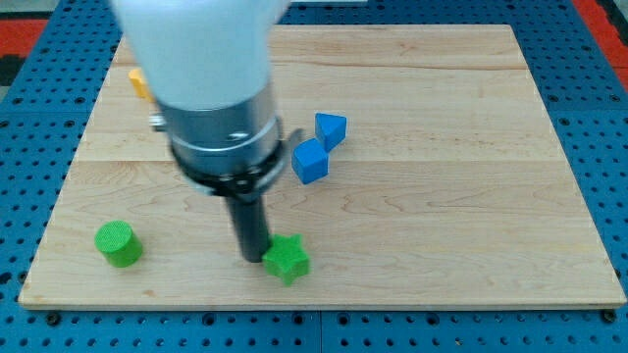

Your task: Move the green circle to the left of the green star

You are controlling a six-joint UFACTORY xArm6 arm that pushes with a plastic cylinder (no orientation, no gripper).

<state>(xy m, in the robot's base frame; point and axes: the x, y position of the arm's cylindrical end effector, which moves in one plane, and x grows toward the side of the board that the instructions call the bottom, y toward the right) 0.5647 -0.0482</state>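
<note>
The green circle sits near the board's lower left corner. The green star sits near the bottom edge, right of the circle. My tip is at the star's left side, touching or nearly touching it, and well to the right of the circle. The arm's body hides part of the board above the tip.
A blue cube and a blue triangle sit close together at mid-board. A yellow block peeks out at upper left, mostly hidden by the arm. The wooden board ends just below the star.
</note>
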